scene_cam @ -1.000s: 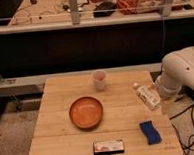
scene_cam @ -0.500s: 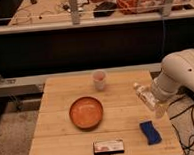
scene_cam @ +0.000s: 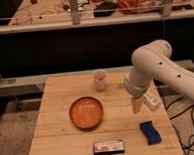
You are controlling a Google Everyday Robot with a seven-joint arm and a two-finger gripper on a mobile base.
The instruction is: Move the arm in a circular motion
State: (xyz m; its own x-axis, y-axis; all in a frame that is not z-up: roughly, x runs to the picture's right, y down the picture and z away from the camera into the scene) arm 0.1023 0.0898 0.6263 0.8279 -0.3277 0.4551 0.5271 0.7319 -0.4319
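The large white glossy arm [scene_cam: 157,63] reaches in from the right over the wooden table [scene_cam: 58,120]. Its rounded segments bend down at a bulbous joint and taper to a small tip. The gripper [scene_cam: 136,105] at that tip hangs well above the table's right side, left of a clear plastic bottle [scene_cam: 152,99] lying there and above a blue sponge [scene_cam: 150,132].
An orange bowl [scene_cam: 86,112] sits mid-table. A pale cup [scene_cam: 99,80] stands near the far edge. A flat black and white packet [scene_cam: 109,147] lies at the front edge. A railing and cluttered benches stand behind. Cables lie on the floor at the right.
The arm has swung left and further over the table, with the tip now slightly higher and left of the bottle. The objects on the table have not moved.
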